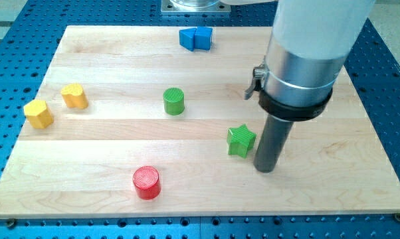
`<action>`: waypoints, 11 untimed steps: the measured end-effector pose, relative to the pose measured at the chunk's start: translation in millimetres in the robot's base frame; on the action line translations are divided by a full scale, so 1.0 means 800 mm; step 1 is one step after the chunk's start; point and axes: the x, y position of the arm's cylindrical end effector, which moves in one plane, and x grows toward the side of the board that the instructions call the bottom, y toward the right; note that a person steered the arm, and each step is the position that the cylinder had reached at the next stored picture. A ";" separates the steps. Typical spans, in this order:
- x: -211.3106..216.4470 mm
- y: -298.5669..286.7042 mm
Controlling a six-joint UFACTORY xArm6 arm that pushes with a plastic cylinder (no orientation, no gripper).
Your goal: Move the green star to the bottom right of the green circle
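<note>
The green star [241,141] lies on the wooden board right of centre. The green circle [174,101] stands up and to the left of it, near the board's middle. My tip [265,168] rests on the board just right of and slightly below the star, very close to its right side. The rod rises from there into the large silver and white arm body at the view's top right.
A red cylinder [147,182] stands near the bottom edge. Two yellow blocks [38,113] [74,96] sit at the left. Two blue blocks [195,38] sit together at the top edge. The board [87,159] lies on a blue perforated table.
</note>
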 end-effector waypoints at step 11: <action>-0.099 -0.122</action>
